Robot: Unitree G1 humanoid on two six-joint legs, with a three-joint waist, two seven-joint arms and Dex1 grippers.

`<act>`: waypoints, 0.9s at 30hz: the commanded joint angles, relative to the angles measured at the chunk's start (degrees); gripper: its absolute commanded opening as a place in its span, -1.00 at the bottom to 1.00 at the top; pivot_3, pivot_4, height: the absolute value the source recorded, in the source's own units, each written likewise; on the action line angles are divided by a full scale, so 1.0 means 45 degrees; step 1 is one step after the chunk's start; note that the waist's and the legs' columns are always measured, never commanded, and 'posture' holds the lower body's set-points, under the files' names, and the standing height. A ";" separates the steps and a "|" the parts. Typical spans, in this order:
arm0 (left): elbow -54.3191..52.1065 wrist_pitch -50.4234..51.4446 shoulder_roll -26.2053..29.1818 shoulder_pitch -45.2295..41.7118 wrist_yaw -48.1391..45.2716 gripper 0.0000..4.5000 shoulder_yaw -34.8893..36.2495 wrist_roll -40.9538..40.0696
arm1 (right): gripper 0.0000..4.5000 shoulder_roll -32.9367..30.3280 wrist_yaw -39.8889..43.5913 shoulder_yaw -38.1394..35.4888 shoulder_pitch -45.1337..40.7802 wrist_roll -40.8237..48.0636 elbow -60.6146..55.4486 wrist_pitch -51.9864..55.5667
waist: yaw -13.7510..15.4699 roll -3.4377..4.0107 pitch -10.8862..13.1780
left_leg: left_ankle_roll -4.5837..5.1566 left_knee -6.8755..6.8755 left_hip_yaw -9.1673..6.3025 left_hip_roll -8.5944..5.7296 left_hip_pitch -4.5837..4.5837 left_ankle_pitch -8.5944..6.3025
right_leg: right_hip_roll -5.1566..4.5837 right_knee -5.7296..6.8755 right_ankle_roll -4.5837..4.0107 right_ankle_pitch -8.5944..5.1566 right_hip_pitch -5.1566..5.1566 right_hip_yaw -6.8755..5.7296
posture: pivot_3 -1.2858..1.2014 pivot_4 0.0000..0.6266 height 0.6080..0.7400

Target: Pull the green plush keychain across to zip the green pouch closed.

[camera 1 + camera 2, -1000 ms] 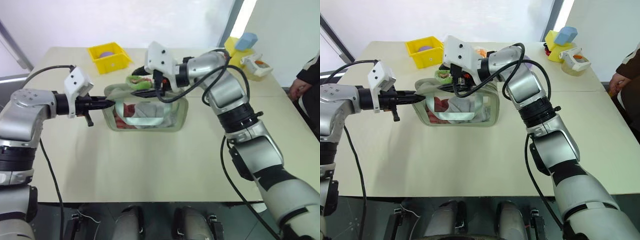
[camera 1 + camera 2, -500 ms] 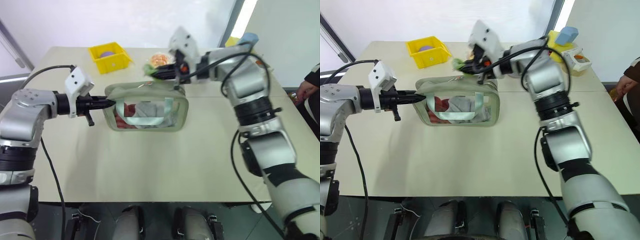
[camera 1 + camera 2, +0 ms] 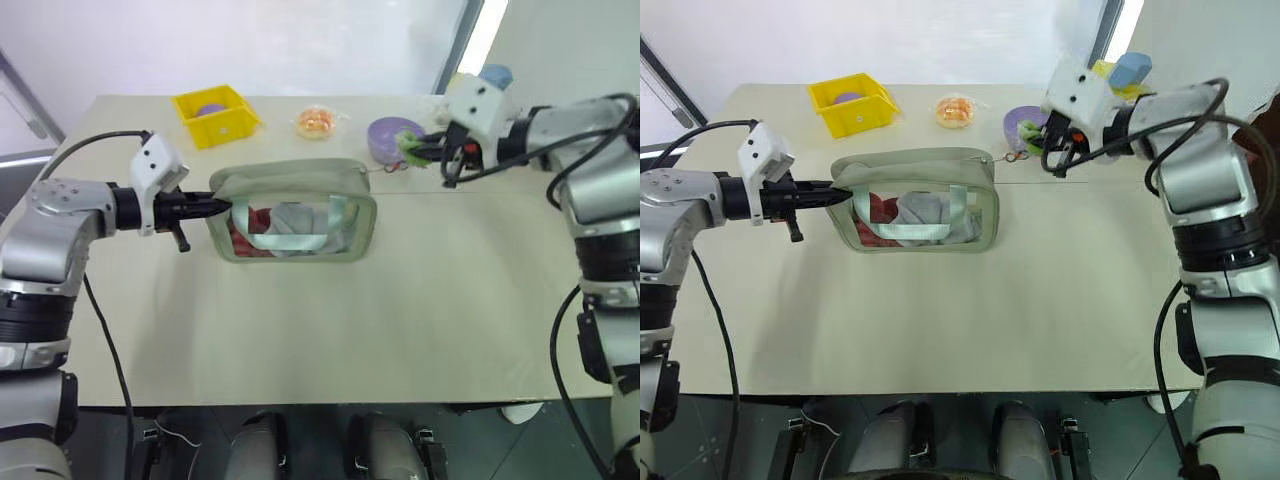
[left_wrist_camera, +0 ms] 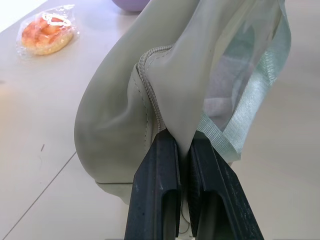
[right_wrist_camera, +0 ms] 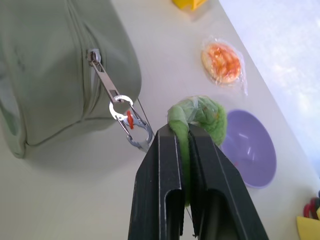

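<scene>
Spreading beneath both arms is the pale worktop (image 3: pixel 300 330), and the green pouch (image 3: pixel 292 212) is standing upright on it, directly ahead of the left pincer (image 3: pixel 222 207). That pincer is clamping its black fingers (image 4: pixel 159 180) tight on a fold of fabric at the pouch's near end, just where the zipper seam begins, with a mint ribbon strap (image 4: pixel 250 125) hanging beside the fingertips. Red and white items are showing through the pouch's clear front window. The right pincer (image 3: pixel 1052 150) is hovering well apart from the pouch's far end, its fingers (image 5: pixel 167 180) squeezing shut on the green plush keychain (image 5: pixel 197 120), which is bulging out past the fingertips. A thin line is running from the plush back to a small metal clasp (image 5: pixel 127 117), and the clasp is hanging on the zipper pull (image 5: pixel 97 70) at the pouch's far corner, the zipper slider sitting at that end of the seam. Just behind the right pincer a purple bowl (image 3: pixel 392 136) is sitting, and a wrapped orange bun (image 3: pixel 317 121) is lying farther toward the left pincer's side. A yellow bin (image 3: pixel 218 114) is resting beyond the left pincer, near the worktop's far edge.
</scene>
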 commanded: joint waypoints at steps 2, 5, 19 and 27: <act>-0.0329 0.0237 -0.0059 0.0104 0.0279 -1.00 0.0044 0.0032 | -0.99 0.0682 -0.1489 -0.0352 0.1767 -0.0117 -0.1444 0.0991 | 0.0027 -0.0005 -0.0004 | 0.0000 0.0007 -0.0008 0.0000 0.0001 0.0000 | 0.0000 0.0000 0.0000 0.0000 0.0011 -0.0004 | 0.03 -0.52 0.98; -0.0360 0.0286 -0.0120 0.0078 0.0350 -1.00 -0.0007 0.0047 | -0.99 0.1580 -0.2106 -0.0064 0.3025 0.0020 -0.1945 0.1433 | 0.0026 -0.0008 -0.0005 | 0.0000 0.0009 -0.0009 -0.0002 0.0007 0.0000 | 0.0000 -0.0001 0.0001 0.0000 0.0018 -0.0004 | 0.03 -0.52 0.98; -0.0978 0.0586 -0.0140 0.0410 0.0621 -1.00 0.0131 -0.0043 | -0.99 0.2524 -0.2771 0.1368 0.4696 -0.1118 -0.0787 0.0076 | 0.0014 -0.0013 -0.0017 | 0.0000 0.0003 -0.0018 -0.0002 0.0034 0.0000 | 0.0002 -0.0036 0.0000 0.0000 0.0047 -0.0006 | 0.03 -0.52 0.98; -0.0779 0.0816 -0.0020 0.0145 0.0735 -0.06 0.0598 -0.0368 | 0.11 0.1969 -0.1769 -0.0243 0.3279 0.0315 -0.1368 0.1401 | 0.0016 -0.0016 -0.0015 | 0.0000 0.0003 -0.0020 -0.0002 0.0021 0.0000 | 0.0002 -0.0041 0.0000 0.0000 0.0041 -0.0007 | 0.03 -0.52 0.98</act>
